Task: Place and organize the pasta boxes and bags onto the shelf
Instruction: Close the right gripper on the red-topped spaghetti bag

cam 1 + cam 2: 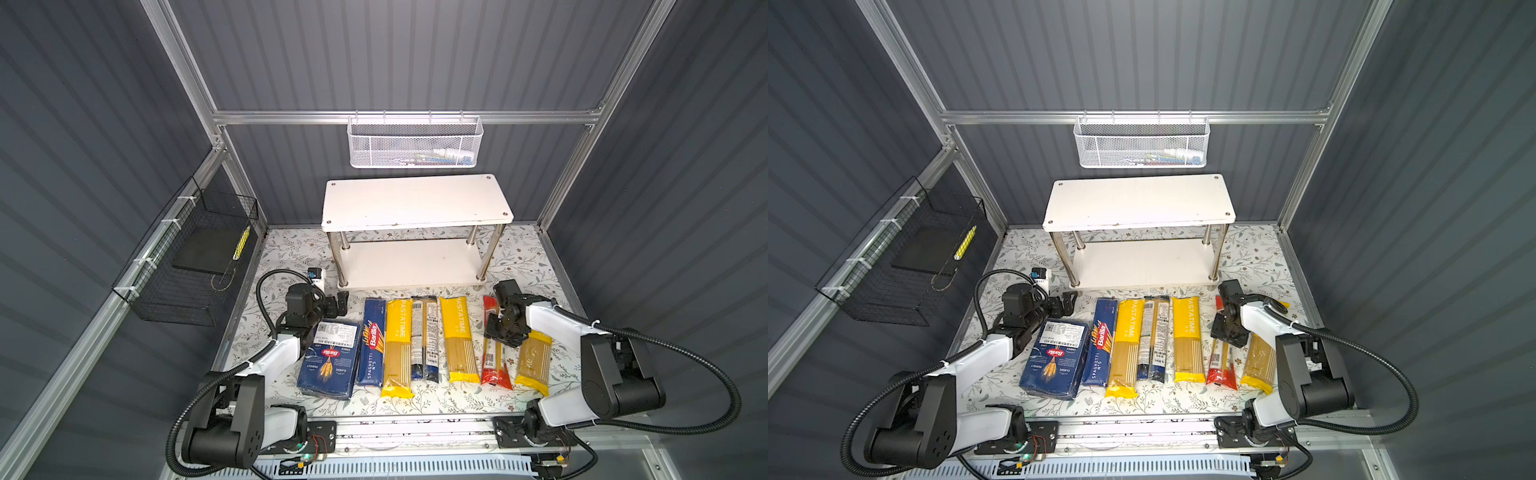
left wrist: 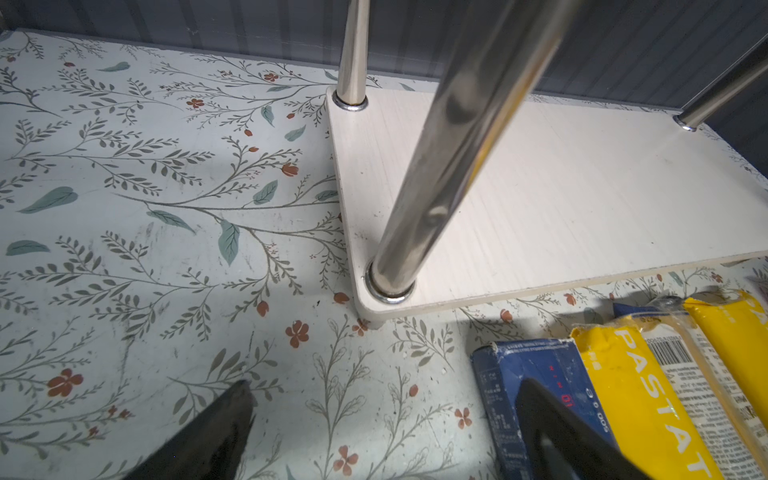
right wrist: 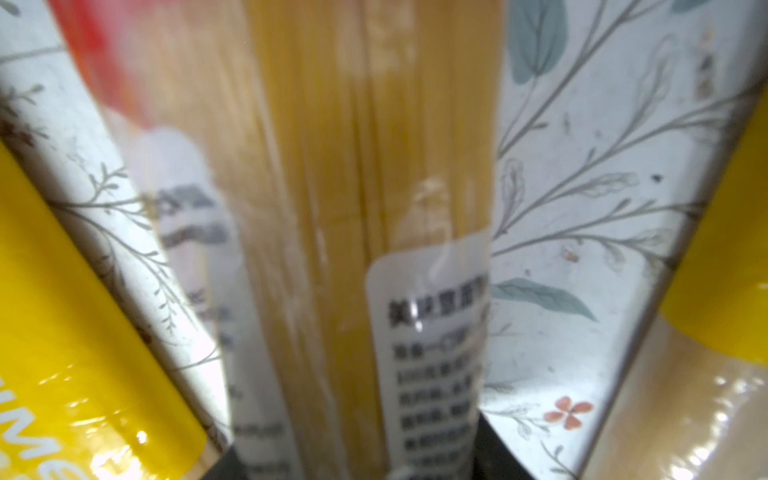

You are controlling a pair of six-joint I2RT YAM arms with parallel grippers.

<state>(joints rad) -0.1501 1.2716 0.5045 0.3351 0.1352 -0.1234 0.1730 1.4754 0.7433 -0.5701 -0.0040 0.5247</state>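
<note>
The shelf (image 1: 415, 201) (image 1: 1138, 199) stands at the back with both white boards bare. In front of it lie, left to right, the wide blue pasta box (image 1: 330, 359), the narrow spaghetti box (image 1: 372, 343) (image 2: 532, 365), a yellow bag (image 1: 398, 345), the navy-ended bag (image 1: 426, 336), a second yellow bag (image 1: 459, 338), the red-ended bag (image 1: 494, 365) (image 3: 353, 208) and a third yellow bag (image 1: 534, 361). My right gripper (image 1: 498, 334) (image 3: 353, 465) is down on the red-ended bag, a finger against each side. My left gripper (image 1: 343, 301) (image 2: 384, 386) is open and holds nothing, by the shelf's front left post.
A white mesh basket (image 1: 415, 145) hangs on the back rail above the shelf. A black wire basket (image 1: 191, 257) is mounted on the left wall. A small white and blue device (image 1: 316, 276) sits on the floral table (image 2: 166, 208) behind my left arm.
</note>
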